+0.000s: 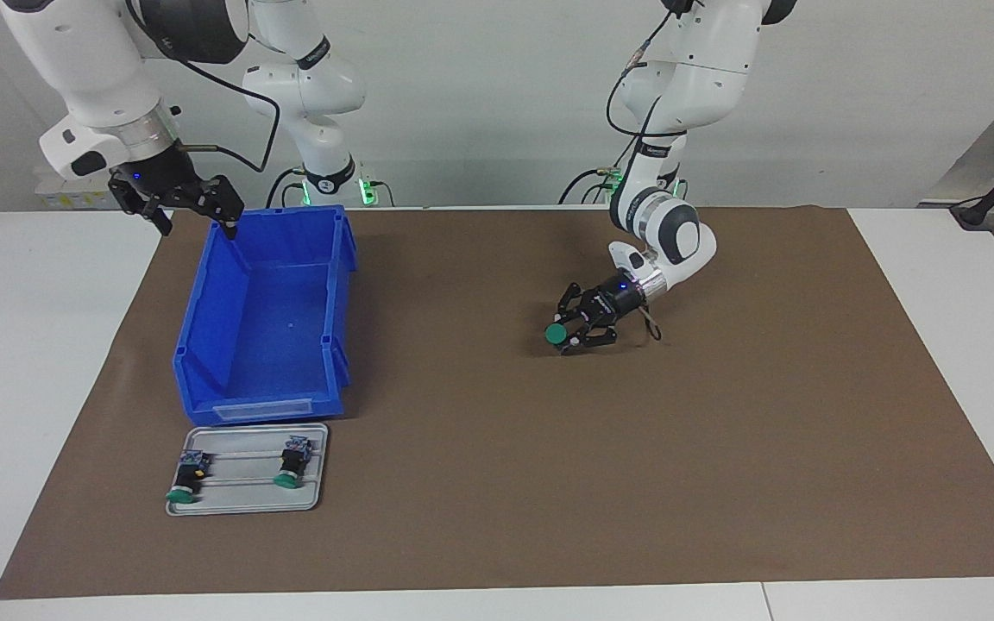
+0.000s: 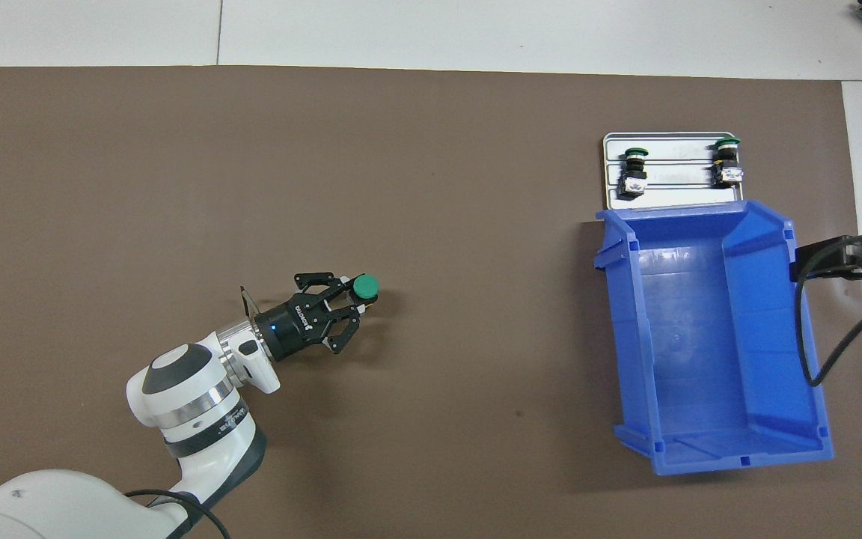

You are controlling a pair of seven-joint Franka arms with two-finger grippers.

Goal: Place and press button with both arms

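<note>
Holding the button (image 1: pixel 556 334) clamped in my left gripper (image 1: pixel 572 332), cap at the fingertips, low over the bench (image 1: pixel 497 483); my right gripper (image 1: pixel 195 203) waits over the bin (image 1: pixel 266 345), fingers apart, well away.

- Both arms, the left arm (image 1: pixel 678 233) and the right arm (image 1: pixel 91 78), have glossy white rounded shells with dark grey sections at the joints.
- A silver metal ring sits at each wrist, between the white shell and the black hand.
- The left gripper (image 1: pixel 568 335) is black, with thin open-framed linkage fingers and white lettering on its cylindrical body; a small blue light glows on it.
- The right gripper (image 1: pixel 195 211) is black too, with the same blue light.
- Black cables loop along both arms and run to the wrists.
- Small light lettering marks the dark bands.
- Green lights glow at both bases.
</note>
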